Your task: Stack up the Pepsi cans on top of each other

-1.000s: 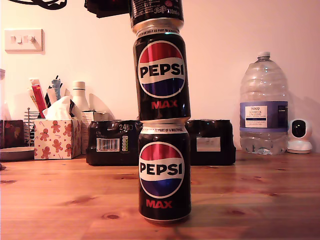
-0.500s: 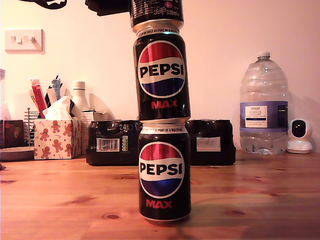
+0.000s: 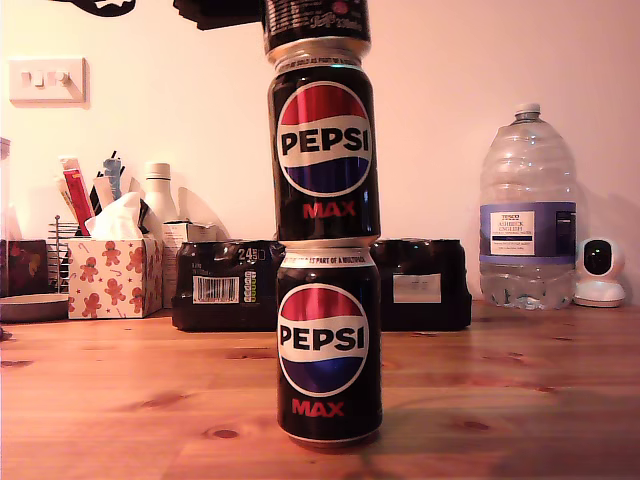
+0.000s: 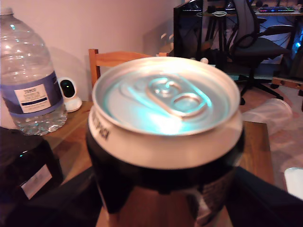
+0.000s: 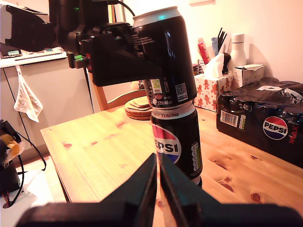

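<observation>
Wooden table (image 3: 120,390) boards are filling the exterior view, and the bottom Pepsi can (image 3: 329,342) is standing upright on them as the landmark. Directly on its lid the middle Pepsi can (image 3: 324,150) is standing, logo facing the camera, and the top Pepsi can (image 3: 315,22) is sitting on that one, cut off by the frame edge with a dark piece of gripper showing beside it. Behind the bottom can the shrink-wrapped multipack (image 3: 222,284) is lying; further off to the exterior view's right of the can the water bottle (image 3: 527,212) and a small white camera (image 3: 599,272) are standing, and to its left the tissue box (image 3: 114,274). In the first wrist view, my first gripper (image 4: 165,198) is clamping the top can (image 4: 165,137) between its dark fingers (image 4: 61,201), the silver lid filling the picture, the water bottle (image 4: 29,80) behind. In the second wrist view, my second gripper (image 5: 158,182) is hovering apart from the stack, its fingertips (image 5: 147,182) nearly pressed together and gripping nothing, pointing toward the middle can (image 5: 177,142). Above that can, my first gripper (image 5: 118,59) is squeezing the top can (image 5: 163,56), whose base is resting on the lid below. Beyond the stack the multipack (image 5: 265,123) is lying and the tissue box (image 5: 210,87) is standing.
</observation>
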### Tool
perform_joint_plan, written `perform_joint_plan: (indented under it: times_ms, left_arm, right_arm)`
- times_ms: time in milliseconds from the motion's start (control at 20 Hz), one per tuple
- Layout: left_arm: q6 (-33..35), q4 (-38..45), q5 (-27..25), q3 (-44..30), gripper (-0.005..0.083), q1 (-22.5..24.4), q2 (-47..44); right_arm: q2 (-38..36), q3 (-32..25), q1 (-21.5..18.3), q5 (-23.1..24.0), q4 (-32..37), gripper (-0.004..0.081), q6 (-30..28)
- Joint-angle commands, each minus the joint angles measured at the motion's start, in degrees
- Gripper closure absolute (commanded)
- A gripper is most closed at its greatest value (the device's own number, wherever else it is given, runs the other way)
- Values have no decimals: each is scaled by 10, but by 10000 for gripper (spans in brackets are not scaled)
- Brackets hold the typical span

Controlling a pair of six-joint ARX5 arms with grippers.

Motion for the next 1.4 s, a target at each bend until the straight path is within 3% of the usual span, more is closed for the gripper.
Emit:
perform_joint_plan:
  times_ms: [0, 700, 750, 1100, 1350]
  left_arm:
    - [1, 1, 2, 12, 468, -6, 9]
    - [0, -12, -21, 12, 464, -7, 9]
    - [0, -13, -21, 12, 446, -7, 9]
    - [-19, -13, -21, 12, 94, -8, 9]
    - [-32, -15, -21, 12, -19, -10, 9]
  right_arm:
    - [2, -7, 2, 0, 2, 782, 1]
    - [2, -7, 2, 0, 1, 782, 1]
    - [2, -7, 2, 0, 1, 782, 1]
    - [2, -7, 2, 0, 1, 782, 1]
    - [2, -7, 2, 0, 1, 782, 1]
